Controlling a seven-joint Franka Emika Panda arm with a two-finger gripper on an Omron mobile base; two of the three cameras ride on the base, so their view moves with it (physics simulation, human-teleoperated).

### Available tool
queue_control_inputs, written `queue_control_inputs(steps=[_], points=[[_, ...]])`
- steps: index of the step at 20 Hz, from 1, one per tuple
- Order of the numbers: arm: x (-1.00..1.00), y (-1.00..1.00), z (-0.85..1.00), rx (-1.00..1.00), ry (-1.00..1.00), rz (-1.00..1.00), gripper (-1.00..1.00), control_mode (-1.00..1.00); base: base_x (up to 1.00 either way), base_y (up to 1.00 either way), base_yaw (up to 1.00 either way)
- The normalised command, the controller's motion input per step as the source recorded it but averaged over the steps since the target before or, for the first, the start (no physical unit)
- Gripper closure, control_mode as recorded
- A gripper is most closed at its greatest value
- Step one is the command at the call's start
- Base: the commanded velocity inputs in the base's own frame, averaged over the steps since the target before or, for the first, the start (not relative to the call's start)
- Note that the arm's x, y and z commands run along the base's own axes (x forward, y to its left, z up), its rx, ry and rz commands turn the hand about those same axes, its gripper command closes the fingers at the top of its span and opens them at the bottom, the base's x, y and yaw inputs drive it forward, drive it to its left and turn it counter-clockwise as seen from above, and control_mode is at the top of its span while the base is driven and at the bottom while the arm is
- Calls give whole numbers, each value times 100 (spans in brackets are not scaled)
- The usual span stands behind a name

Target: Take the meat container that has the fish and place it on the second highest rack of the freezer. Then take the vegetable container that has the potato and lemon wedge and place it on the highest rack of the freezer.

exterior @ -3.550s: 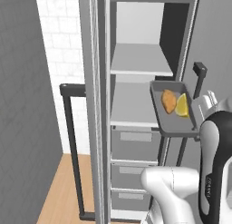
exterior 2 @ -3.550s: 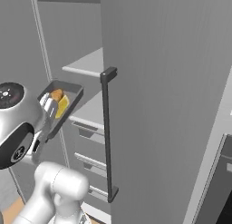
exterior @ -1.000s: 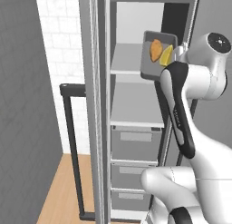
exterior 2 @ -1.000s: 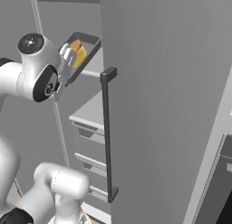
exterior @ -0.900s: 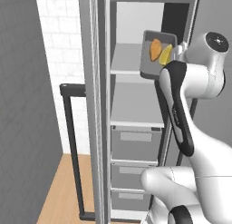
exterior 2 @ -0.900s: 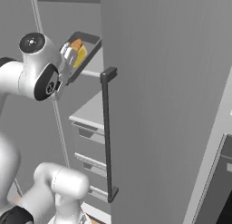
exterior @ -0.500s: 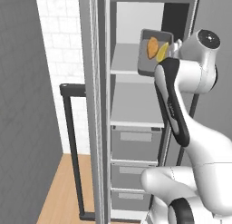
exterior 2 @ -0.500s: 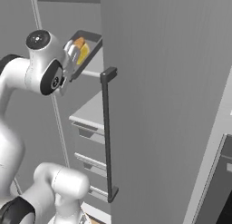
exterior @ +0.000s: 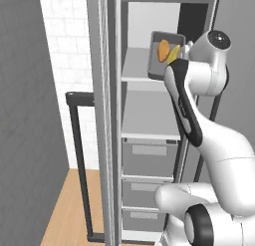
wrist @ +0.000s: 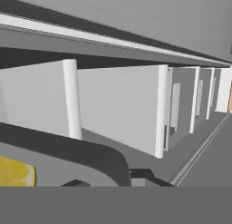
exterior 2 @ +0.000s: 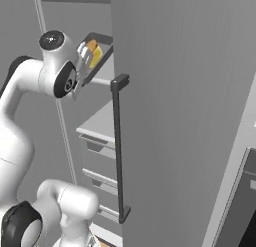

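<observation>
The freezer point(exterior: 149, 110) has smooth, matt grey shelves and drawer fronts like painted metal. Left of the freezer, the floor point(exterior: 74, 205) looks like pale wood planks and the wall point(exterior: 62, 51) like white brick. The vegetable container point(exterior: 164, 53) is dark, matt plastic. The freezer's door handle point(exterior 2: 118, 146) is matt black.

The freezer point(exterior: 149, 115) stood open, with a top shelf point(exterior: 134, 73) and a second shelf point(exterior: 149, 123) below it (both pale grey and flat), and three closed drawers point(exterior: 149, 158) stacked beneath them down toward the wooden floor point(exterior: 69, 210). Nothing could be seen lying directly on either shelf's visible surface. From the right base view the freezer's door point(exterior 2: 185, 116) with its long dark handle point(exterior 2: 119, 146) hid much of the interior.
</observation>
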Motion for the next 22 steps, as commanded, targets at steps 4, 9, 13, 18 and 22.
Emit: queue_control_inputs(steps=[4, 9, 13, 18, 22], points=[[42, -5, 0, 0, 9, 0, 100, -100, 0, 0, 0], [51, -5, -2, 0, 4, 0, 100, -100, 0, 0, 0], [47, -9, 0, 0, 0, 0, 100, -100, 0, 0, 0], [39, -1, -24, -1, 0, 0, 100, -100, 0, 0, 0], [32, -1, -41, -2, 0, 0, 100, -100, 0, 0, 0]])
